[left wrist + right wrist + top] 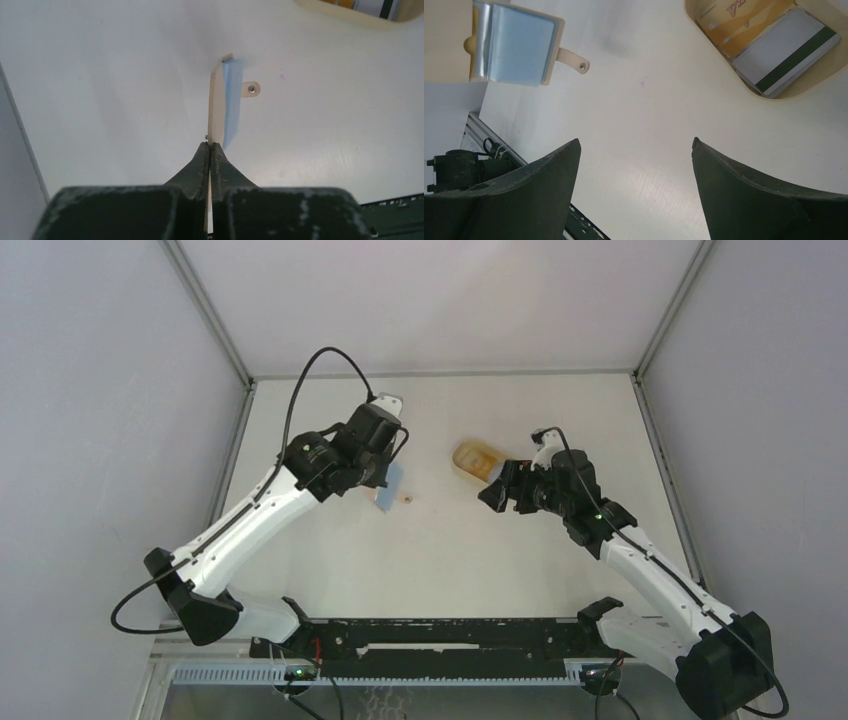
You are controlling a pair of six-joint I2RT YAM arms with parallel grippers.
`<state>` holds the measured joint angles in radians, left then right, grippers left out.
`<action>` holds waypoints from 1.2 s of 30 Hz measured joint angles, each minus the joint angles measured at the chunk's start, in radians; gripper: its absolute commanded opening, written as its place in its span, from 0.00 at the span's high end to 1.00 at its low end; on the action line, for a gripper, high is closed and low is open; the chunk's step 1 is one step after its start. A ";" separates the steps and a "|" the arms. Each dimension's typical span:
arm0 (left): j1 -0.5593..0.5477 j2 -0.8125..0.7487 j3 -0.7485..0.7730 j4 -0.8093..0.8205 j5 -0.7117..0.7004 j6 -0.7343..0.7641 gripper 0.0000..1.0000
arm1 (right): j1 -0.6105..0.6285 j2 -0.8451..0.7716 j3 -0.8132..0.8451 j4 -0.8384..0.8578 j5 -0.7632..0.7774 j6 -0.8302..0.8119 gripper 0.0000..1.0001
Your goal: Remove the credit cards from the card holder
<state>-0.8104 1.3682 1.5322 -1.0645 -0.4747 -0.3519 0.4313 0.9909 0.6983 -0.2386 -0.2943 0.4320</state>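
Card holder is pinched by one edge in the left gripper, whose fingers are pressed tight together on it. It hangs well to the left-arm side of the oval tray. Its far end hangs clear of the table. The right gripper has its fingers spread wide with nothing in them, and it hovers just beside the tray on the near side. Two credit cards lie in the tray, a grey-white card with a dark stripe on top of a yellow card. I think the cards are light, thin, stiff and slippery, so a card is best pinched by a short edge that pokes out of a pocket. The holder looks fairly stiff, but it needs a firm hold while a card slides out. The left wrist view shows the holder only as a thin strip with its snap tab sticking out. The right wrist view shows its open face with shiny blue pockets, but I cannot tell if a card is inside. Only the top view shows both arms at once, and there the cards are too small to see in detail.
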 measured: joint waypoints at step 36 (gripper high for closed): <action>0.403 -0.241 -0.188 0.445 0.879 -0.011 1.00 | 0.048 -0.126 -0.019 0.347 -0.221 0.142 0.07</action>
<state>-0.4076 1.1275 1.3437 -0.6197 0.4038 -0.3630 0.4789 0.8646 0.6788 0.1085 -0.5152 0.5743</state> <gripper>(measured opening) 0.007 0.917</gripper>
